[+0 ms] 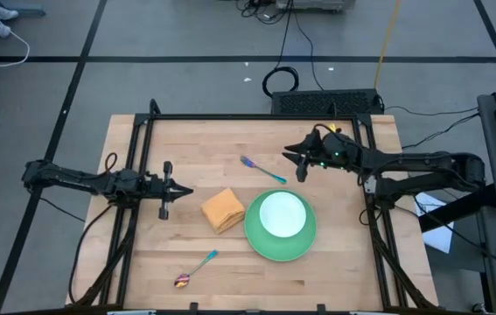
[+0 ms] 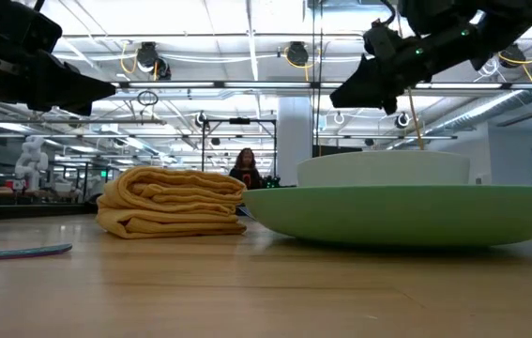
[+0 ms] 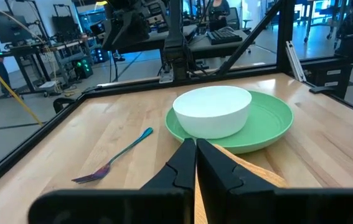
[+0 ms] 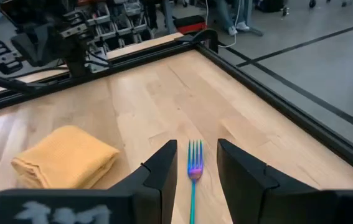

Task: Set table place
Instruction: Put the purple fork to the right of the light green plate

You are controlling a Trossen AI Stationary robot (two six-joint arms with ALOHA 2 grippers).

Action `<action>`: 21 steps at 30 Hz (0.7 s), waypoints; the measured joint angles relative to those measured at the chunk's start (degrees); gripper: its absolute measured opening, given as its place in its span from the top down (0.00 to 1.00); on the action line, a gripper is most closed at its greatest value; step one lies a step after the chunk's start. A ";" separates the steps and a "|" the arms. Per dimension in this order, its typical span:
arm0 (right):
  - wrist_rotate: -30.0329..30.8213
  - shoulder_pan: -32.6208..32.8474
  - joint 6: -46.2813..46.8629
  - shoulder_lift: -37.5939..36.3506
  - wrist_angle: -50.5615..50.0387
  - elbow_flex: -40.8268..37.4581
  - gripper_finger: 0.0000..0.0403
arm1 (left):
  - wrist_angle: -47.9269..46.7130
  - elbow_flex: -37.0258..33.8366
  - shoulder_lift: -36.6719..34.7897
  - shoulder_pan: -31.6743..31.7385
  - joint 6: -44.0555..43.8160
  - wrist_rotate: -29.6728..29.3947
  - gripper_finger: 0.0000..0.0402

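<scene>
Right gripper (image 4: 193,163), jaws released, is hovering w/ fork (image 4: 193,171) between fingers for pickup beside plate (image 1: 256,238); left gripper (image 1: 186,192) is waiting clenched.

Right tool (image 4: 194,167) open over fork (image 4: 193,171), tines btwn fingers; napkin (image 4: 64,158) beside on table (image 4: 182,106).

Left dark six-joint arm reaches in from the left side, its end effector (image 1: 180,192) raised, fingers (image 3: 185,163) pressed together. Right dark arm stretches in from the right, its end effector (image 1: 289,160) raised, fingers (image 4: 164,168) parted.
</scene>
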 joint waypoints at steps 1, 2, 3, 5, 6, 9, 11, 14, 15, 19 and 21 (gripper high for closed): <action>0.01 0.00 0.00 0.39 0.02 0.19 0.74 | -0.14 0.00 0.00 0.00 0.00 0.00 0.95; 0.01 0.00 0.03 0.86 0.01 0.40 0.74 | -0.35 0.00 0.00 0.00 -0.02 0.00 0.95; 0.01 0.00 0.16 1.37 0.04 0.75 0.74 | -0.54 0.00 0.00 0.00 0.00 0.00 0.95; -0.33 0.00 0.57 2.44 -0.13 1.21 0.74 | -0.53 0.00 0.00 0.00 0.15 0.00 0.95; -1.31 0.00 0.67 3.16 -0.32 1.72 0.74 | -0.48 0.00 0.00 0.00 0.15 -0.01 0.95; -3.43 -0.07 1.69 4.94 -1.71 3.44 0.77 | -0.40 0.02 0.00 0.00 0.15 0.00 0.95; -4.49 -0.09 1.99 6.42 -3.40 5.47 0.79 | -0.42 0.02 0.00 -0.01 0.20 0.00 0.95; -4.56 -0.11 2.29 8.86 -7.37 8.78 0.80 | -0.47 0.02 0.00 -0.02 0.20 0.00 0.95; -4.56 -0.11 2.48 9.78 -8.84 10.10 0.81 | -0.55 0.02 0.00 0.00 0.22 0.00 0.95; -4.60 -0.11 2.59 13.60 -15.37 15.42 0.81 | -0.91 0.02 0.00 -0.01 0.22 -0.02 0.95; -4.67 -0.11 2.76 15.62 -17.40 17.60 0.81 | -0.91 0.02 -0.01 -0.02 0.22 -0.02 0.95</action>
